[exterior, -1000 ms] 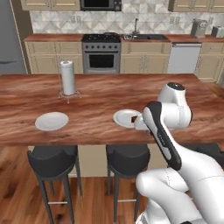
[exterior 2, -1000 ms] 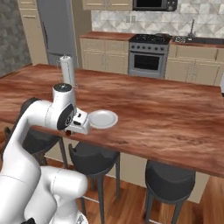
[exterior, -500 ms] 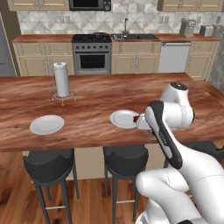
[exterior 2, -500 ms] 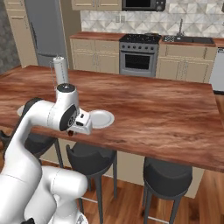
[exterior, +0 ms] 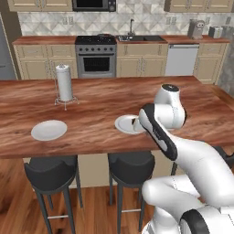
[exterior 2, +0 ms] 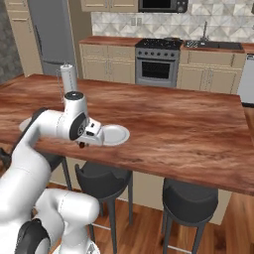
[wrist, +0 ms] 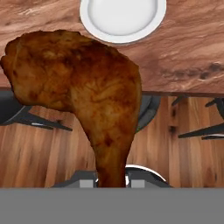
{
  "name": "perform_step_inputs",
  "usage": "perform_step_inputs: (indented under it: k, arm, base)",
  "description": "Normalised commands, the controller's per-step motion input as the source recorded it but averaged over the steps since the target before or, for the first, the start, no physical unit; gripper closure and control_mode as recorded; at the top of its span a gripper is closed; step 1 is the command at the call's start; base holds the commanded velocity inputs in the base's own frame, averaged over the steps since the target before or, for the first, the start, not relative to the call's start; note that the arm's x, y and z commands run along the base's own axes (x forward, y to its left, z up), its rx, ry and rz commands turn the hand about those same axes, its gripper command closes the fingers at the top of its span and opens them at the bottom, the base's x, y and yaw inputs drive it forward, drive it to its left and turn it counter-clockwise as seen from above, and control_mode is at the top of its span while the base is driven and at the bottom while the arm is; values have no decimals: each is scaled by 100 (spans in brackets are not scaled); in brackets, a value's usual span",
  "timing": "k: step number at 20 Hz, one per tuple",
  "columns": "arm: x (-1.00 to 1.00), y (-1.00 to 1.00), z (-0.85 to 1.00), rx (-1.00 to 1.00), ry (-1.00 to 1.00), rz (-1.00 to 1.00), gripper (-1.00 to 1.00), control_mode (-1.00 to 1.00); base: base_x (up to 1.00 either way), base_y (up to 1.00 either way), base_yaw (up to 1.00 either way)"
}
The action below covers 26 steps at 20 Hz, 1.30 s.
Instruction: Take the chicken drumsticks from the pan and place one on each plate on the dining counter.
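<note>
Filling much of the hand view, a browned chicken drumstick (wrist: 83, 92) was clamped by its narrow end in the closed tool (wrist: 111, 181), whose tips showed on either side of it. It hung over the table (exterior: 96, 103) edge just short of a white plate (wrist: 123, 17). The arm hid part of that plate in the left base view, while a second plate (exterior: 49, 130) lay bare well apart to the left.
</note>
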Motion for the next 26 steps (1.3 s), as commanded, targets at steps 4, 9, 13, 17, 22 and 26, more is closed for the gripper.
perform_step_inputs:
  k: [4, 9, 13, 17, 22, 26]
  arm:
    - [91, 1, -3, 0, 17, 0, 100, -100]
    - [87, -7, -15, 0, 3, 0, 100, -100]
    - [74, -2, -32, 0, -6, 0, 100, -100]
    - [38, 3, -48, -7, -15, 0, 100, -100]
    - [32, 4, -47, -12, -12, 0, 100, -100]
    - [39, 3, -38, -13, -6, 0, 100, -100]
  base:
    - [0, 0, 0]
    - [0, 0, 0]
    - [0, 0, 0]
    - [0, 0, 0]
    - [0, 0, 0]
    - [0, 0, 0]
